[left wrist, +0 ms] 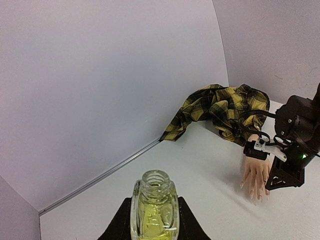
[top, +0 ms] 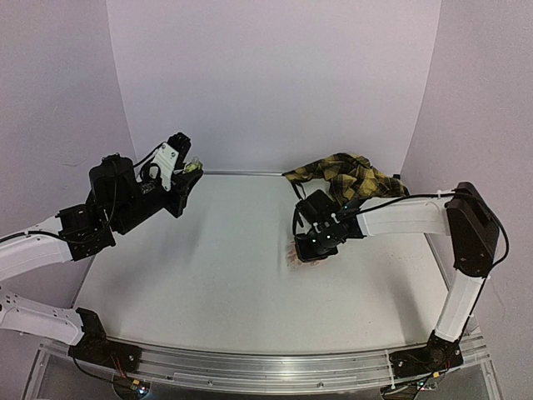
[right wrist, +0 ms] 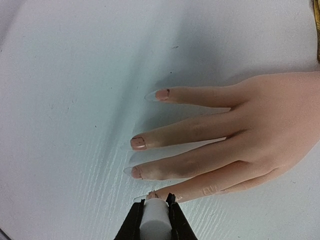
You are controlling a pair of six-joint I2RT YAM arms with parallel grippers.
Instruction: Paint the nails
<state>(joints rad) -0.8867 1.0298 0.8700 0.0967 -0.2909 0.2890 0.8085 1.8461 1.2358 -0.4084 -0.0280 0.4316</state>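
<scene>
Right fingers [right wrist: 131, 226] clamp white cap [right wrist: 154, 220] just beside nearest of nails [right wrist: 138, 143]; left fingers [left wrist: 119, 227] grip open bottle [left wrist: 154, 207].

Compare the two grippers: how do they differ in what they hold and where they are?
The left gripper holds an open bottle of yellowish liquid; the right gripper holds a white cap. The left gripper stands far from the hand, at the table's left; the right gripper is over the hand, its cap at a nail. Both are shut on something.
</scene>
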